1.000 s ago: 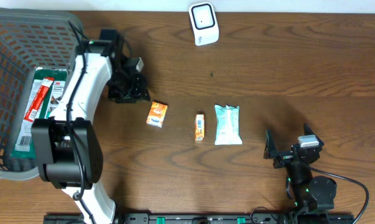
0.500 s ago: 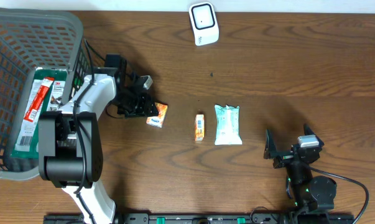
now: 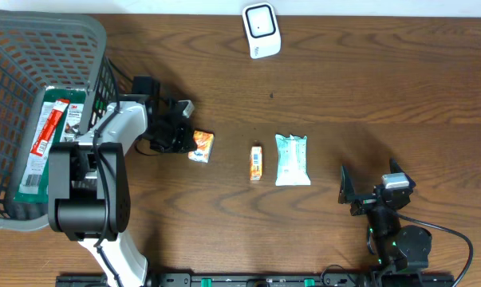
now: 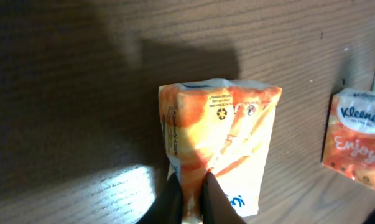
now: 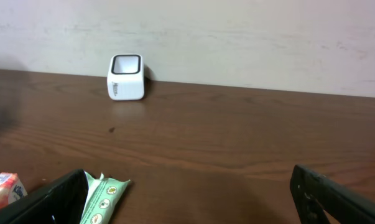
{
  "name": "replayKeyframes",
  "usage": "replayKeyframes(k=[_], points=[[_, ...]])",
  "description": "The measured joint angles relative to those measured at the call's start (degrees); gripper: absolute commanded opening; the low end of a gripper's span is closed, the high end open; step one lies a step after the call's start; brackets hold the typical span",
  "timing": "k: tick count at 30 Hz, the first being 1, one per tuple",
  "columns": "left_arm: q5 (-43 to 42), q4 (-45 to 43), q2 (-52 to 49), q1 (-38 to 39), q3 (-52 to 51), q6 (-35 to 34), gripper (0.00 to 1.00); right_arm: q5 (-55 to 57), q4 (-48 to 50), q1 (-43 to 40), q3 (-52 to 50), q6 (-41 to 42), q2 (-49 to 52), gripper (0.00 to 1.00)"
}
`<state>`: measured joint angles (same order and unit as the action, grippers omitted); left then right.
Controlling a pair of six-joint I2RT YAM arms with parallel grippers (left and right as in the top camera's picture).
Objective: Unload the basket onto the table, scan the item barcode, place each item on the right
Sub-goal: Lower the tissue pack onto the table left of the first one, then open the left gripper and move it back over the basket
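Pinching the near edge of the orange packet, the left gripper has its jaws drawn together on a thin fold of wrapper. The rest of the packet lies flat on the table just ahead of the fingertips. That bite looks shallow, so a slow, straight lift should suit it best, keeping the packet hanging steady rather than swinging. Printed panels show on the packet's upper face, but no barcode can be made out, so the wrist may need turning until the code faces the scanner. The scanner stands well apart from the gripper, beyond the packet and toward the far side.

Close ahead of the held packet lies a second orange tissue pack, with a pale green packet just past it. Lifting before travelling should clear both. Behind the gripper sits the basket, near the arm. Between the gripper and the scanner the wood is bare. The right gripper rests far beyond the packets, jaws spread wide and holding nothing.
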<state>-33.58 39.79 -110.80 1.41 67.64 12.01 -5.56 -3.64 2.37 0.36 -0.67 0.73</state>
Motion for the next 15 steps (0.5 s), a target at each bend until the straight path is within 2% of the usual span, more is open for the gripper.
replayKeyframes(k=[6,9,12,15], points=[[-0.31,3.8,0.44,-0.24,0.52,-1.38,0.08,0.0,0.0,0.0,0.0,0.0,0.0,0.99],[0.59,3.89,3.87,-0.04,0.52,-3.52,0.07,0.0,0.0,0.0,0.0,0.0,0.0,0.99],[5.9,3.87,11.04,1.09,0.57,-7.45,0.07,0.0,0.0,0.0,0.0,0.0,0.0,0.99],[15.85,4.79,18.86,4.74,1.09,-12.46,0.07,0.0,0.0,0.0,0.02,0.0,0.0,0.99]])
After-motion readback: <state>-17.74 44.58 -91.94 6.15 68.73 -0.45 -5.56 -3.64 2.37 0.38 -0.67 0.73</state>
